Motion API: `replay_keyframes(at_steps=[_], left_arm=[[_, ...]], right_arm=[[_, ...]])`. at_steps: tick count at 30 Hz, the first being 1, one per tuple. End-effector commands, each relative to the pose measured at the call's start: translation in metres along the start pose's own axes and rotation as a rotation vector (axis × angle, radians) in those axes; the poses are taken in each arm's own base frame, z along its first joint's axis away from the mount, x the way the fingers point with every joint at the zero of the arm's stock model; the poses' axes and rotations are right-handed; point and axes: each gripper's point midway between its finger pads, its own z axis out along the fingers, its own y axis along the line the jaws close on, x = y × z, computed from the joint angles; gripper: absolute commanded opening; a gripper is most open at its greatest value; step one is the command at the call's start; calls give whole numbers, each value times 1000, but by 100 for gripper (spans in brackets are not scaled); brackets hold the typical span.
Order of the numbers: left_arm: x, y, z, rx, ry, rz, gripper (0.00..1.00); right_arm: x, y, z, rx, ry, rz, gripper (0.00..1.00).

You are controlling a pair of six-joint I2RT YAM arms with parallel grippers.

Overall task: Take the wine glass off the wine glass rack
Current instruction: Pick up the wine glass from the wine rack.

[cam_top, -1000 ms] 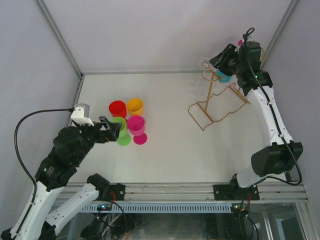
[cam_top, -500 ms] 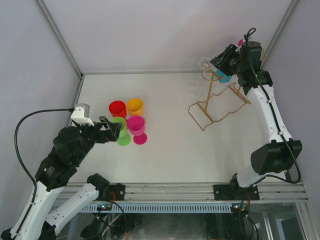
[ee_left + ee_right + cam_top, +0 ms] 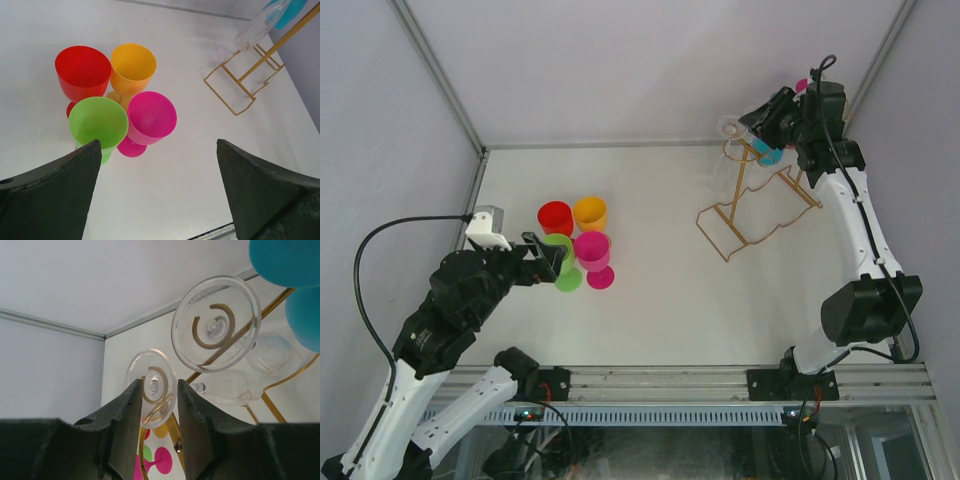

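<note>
The gold wire wine glass rack stands at the far right of the table and also shows in the left wrist view. Clear wine glasses and blue ones hang from its loop arms. In the right wrist view, my right gripper sits over the round foot of one clear wine glass, its fingers a narrow gap apart in front of that foot. A second clear foot hangs beside it. My left gripper is wide open and empty, near the coloured glasses.
Red, orange, green and pink glasses stand clustered at the left of the table, just ahead of my left gripper. Enclosure walls and metal posts close in behind the rack.
My right gripper has moved very slightly, staying level, at the rack's top. My left arm has shifted a touch to the right. The glasses have not moved.
</note>
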Motion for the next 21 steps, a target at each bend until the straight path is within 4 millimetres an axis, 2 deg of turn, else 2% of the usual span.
replay_keyframes(at_steps=[1,12,15,21], left_arm=[[1,-5,9,20,-1,-15,100],[4,-7,13,23,15,-17,100],[5,-7,14,25,19,-17,100],[6,-7,14,26,22,-18,100]], right_arm=[[-7,9,2,-71,-9,35,31],[2,10,4,-115,30,104,29],[2,9,5,-123,29,122,20],[3,7,7,-129,29,169,20]])
